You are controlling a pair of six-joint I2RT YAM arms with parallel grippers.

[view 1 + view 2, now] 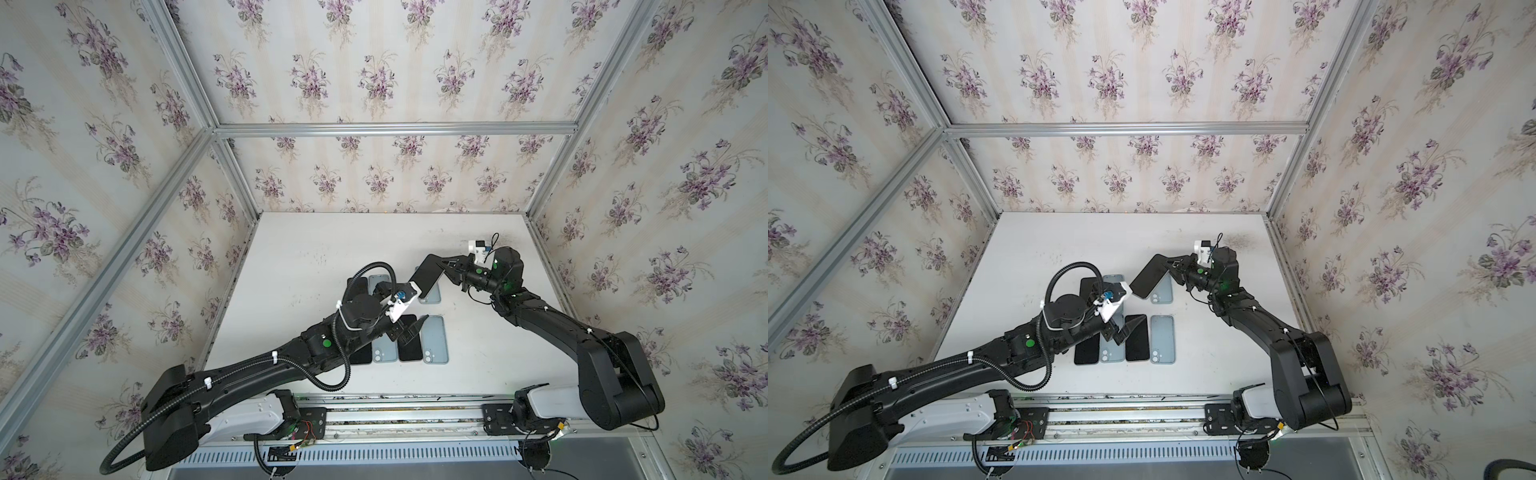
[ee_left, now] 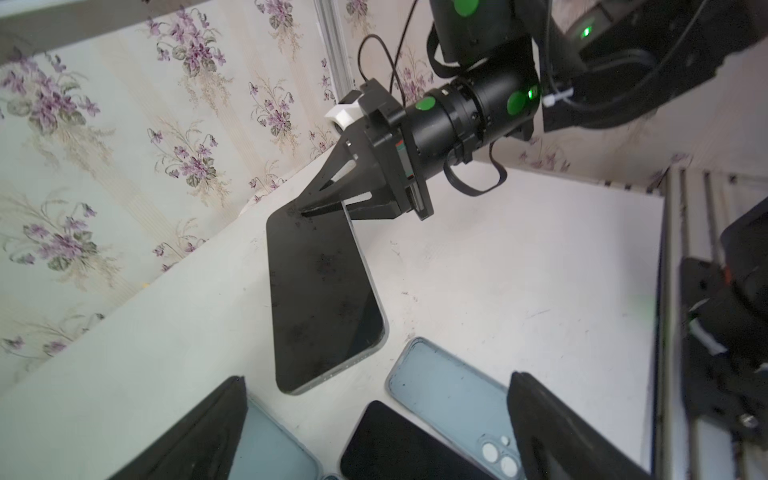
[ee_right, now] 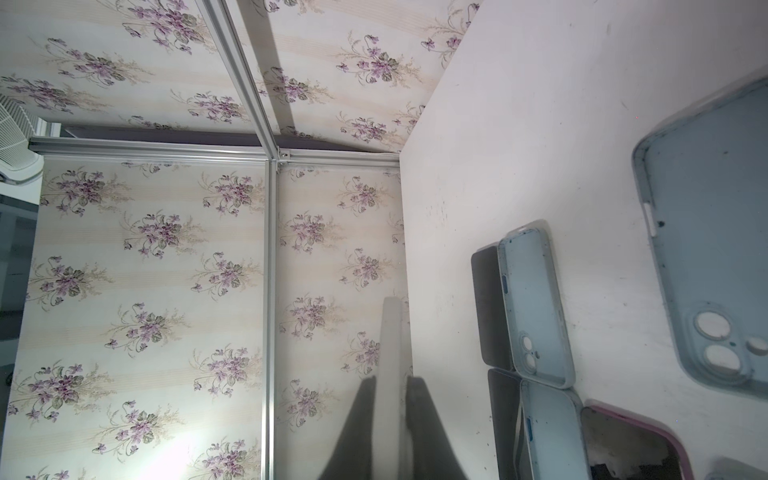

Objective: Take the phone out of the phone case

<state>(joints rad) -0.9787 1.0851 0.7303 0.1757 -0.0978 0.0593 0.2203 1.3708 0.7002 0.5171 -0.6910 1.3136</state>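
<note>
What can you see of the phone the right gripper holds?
The phone is a slim black slab with rounded corners, smudged screen and pale edge band. Uncased and tilted, it is pinched at one short end by the right gripper; its other end slopes down toward the table near an empty blue case.

We see the phone (image 1: 428,277), a black slab with a dark screen, out of its case and raised above the table (image 1: 332,249), tilted, with one short end clamped in the right gripper (image 1: 444,262). The phone case (image 1: 434,296), pale blue and empty, lies flat just beneath it, hollow side up.
</note>
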